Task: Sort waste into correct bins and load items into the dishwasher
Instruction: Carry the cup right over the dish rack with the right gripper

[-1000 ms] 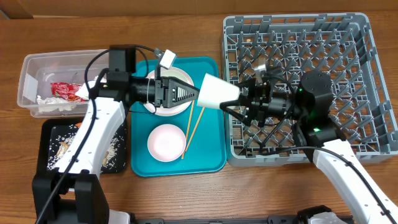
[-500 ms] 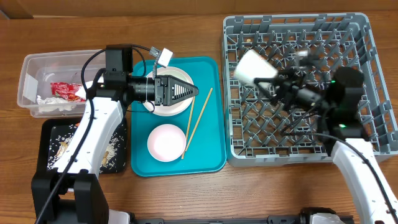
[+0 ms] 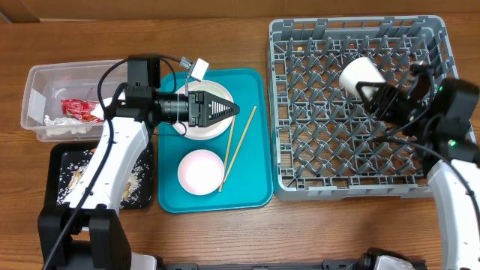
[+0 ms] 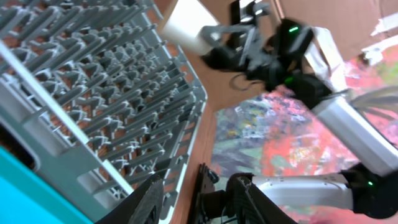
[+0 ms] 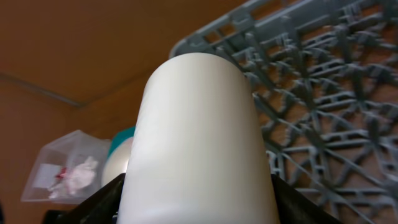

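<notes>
- The right gripper [image 3: 373, 93] has its jaws closed on the small white cup [image 3: 361, 74]. It carries the cup tilted, in the air above the far middle part of the grey dish rack [image 3: 352, 188].
- In the right wrist view the cup fills the frame, with a dark finger at each side. I cannot tell which way its mouth faces.
- My judgement is that the step in hand is seating the cup. Turn it mouth down, line it up with a gap between the pegs, and lower it slowly. Spread the jaws only once it rests steady, because a peg caught under the rim could tip it.
- The left gripper [image 3: 229, 110] hovers over the teal tray [image 3: 255, 191]. Its jaws are partly apart and hold nothing.
- A white bowl [image 3: 199, 171] and the chopsticks [image 3: 238, 146] lie on that tray, so they are not yet loaded.
- No brand or writing can be read. The red wrapper [image 3: 75, 109] in the clear tub [image 3: 34, 97] carries print that is too small to make out.
</notes>
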Available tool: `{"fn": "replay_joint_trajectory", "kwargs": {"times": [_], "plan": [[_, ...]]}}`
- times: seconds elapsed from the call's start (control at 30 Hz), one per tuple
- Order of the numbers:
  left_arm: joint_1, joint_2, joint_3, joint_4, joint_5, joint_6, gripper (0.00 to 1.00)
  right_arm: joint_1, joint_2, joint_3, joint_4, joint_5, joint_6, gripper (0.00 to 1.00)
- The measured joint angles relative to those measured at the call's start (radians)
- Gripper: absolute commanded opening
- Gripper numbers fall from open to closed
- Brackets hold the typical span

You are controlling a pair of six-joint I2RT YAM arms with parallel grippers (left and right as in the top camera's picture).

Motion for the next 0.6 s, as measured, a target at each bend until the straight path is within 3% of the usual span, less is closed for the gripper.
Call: {"fn": "replay_joint_trajectory", "kwargs": {"times": [0.23, 0.47, 0.6], "plan": [[0.000, 0.000, 0.000, -0.045, -0.108, 0.000, 0.40, 0.047, -0.001, 0.321, -0.294, 0.241, -0.064, 0.41], [0.000, 0.000, 0.000, -0.066, -0.272, -0.045, 0.53, 0.115, 0.042, 0.497, -0.475, 0.377, -0.089, 0.40], [0.001, 0.000, 0.000, -0.021, -0.341, -0.081, 0.54, 0.164, 0.167, 0.600, -0.579, 0.415, -0.104, 0.39]]}}
